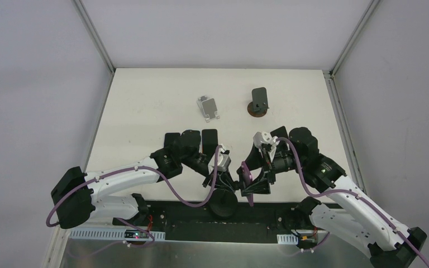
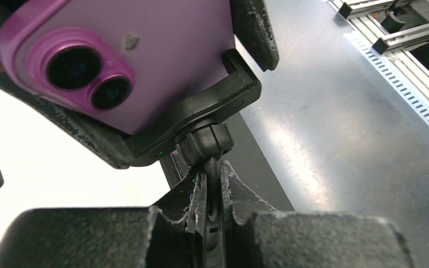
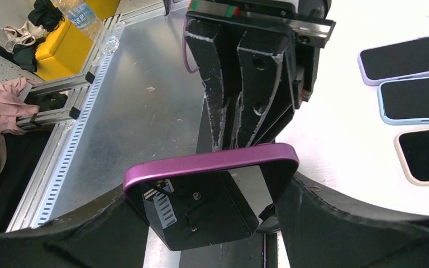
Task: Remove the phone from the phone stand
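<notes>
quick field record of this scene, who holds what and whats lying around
phone: purple, two rear lenses, seated in the clamp
phone stand: black, its clamp grips the phone, ball joint under the clamp
left hand: shut on the phone stand's stem just below the ball joint
right hand: shut on the phone's side edges
task state: phone not yet out of the stand
table: three phones lying screen up; grey stand and dark stand farther back, both without a phone
</notes>
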You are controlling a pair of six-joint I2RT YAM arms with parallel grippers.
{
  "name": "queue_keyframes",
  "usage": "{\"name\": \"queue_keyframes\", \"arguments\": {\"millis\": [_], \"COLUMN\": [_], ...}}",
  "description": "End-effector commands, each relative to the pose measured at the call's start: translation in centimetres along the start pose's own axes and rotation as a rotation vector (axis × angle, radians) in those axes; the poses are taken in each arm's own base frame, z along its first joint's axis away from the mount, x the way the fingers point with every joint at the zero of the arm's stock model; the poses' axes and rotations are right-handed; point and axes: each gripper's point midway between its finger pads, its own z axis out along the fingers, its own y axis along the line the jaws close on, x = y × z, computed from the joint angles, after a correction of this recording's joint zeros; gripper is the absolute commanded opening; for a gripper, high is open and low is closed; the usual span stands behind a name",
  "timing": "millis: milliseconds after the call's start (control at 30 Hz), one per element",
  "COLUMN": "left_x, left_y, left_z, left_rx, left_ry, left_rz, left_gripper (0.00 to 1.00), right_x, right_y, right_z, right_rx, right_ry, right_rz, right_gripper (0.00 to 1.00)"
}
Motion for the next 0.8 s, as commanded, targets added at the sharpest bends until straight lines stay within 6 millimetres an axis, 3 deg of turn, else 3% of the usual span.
{"name": "queue_keyframes", "arguments": {"millis": [0,567,700,767], "left_x": [-2.9,-2.4,-3.4,-4.0], "left_y": [-0.5,2.4,3.2,4.1], "left_z": [-0.4,-1.3,-2.4,-3.6], "left_rx": [0.044,-0.076,-0.135,-0.199], "left_ry": [-0.074,-0.063,-0.077,-0.088], "left_rz": [0.13,0.104,0.116,0.132], "left_gripper": [0.0,0.0,0.0,0.0], "right_x": [-3.3,-4.2,-4.5,-4.5], "right_y": [1.1,7.0,7.4,6.2], "right_z": [-0.1,-1.1,-1.7,-2.0], "right_rx": [0.005,-0.133,-0.094,-0.002], "right_ry": [-0.073,-0.082,-0.078,-0.082], "right_rz": [-0.137,-0.142,-0.131,-0.114], "right_gripper": [0.0,0.0,0.0,0.0]}}
